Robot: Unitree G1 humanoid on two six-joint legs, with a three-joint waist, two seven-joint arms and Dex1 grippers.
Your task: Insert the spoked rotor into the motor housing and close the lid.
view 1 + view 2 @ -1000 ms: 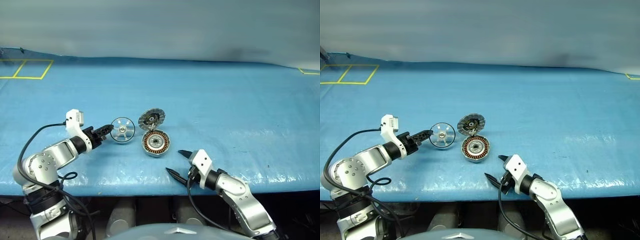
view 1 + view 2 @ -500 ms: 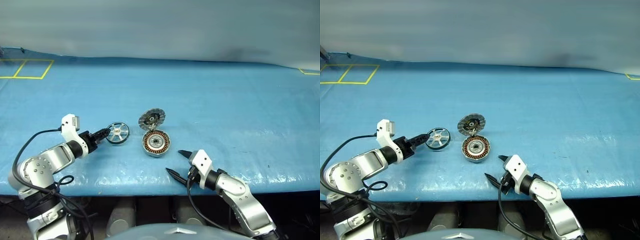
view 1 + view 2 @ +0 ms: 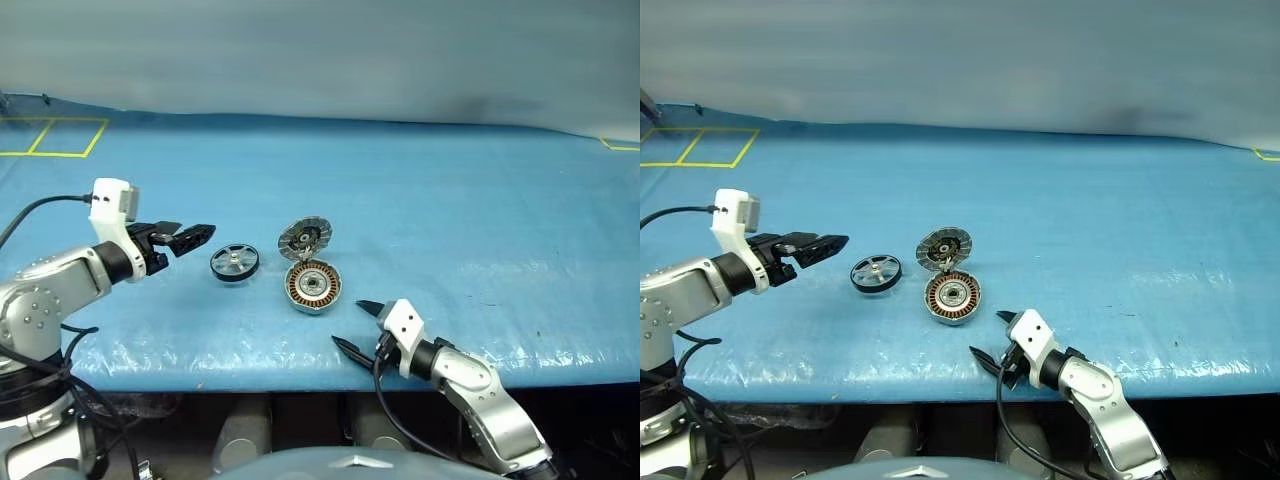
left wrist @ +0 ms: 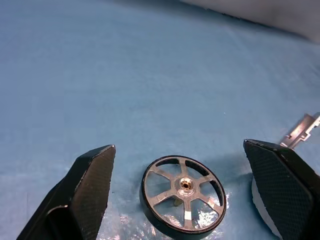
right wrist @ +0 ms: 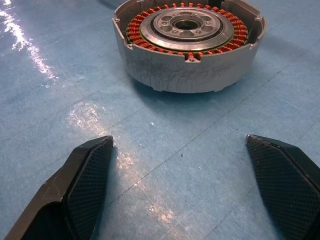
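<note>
The spoked rotor lies flat on the blue table, a silver wheel with a dark rim, also seen between my left fingers' line of sight. My left gripper hangs open above the table, just left of the rotor and not touching it. To the rotor's right sits the motor housing, its copper windings facing up. The lid stands raised at the housing's far edge, ribbed face toward me. My right gripper rests open near the front edge, a short way in front of the housing, with nothing between its fingers.
The blue cover stretches wide to the right and back. Yellow tape lines mark the far left corner. The table's front edge runs just below both arms. A grey wall stands behind the table.
My left gripper opened and let go of the rotor, then rose and drew back to the left. The rotor, held tilted before, now lies flat. The right arm has not moved.
</note>
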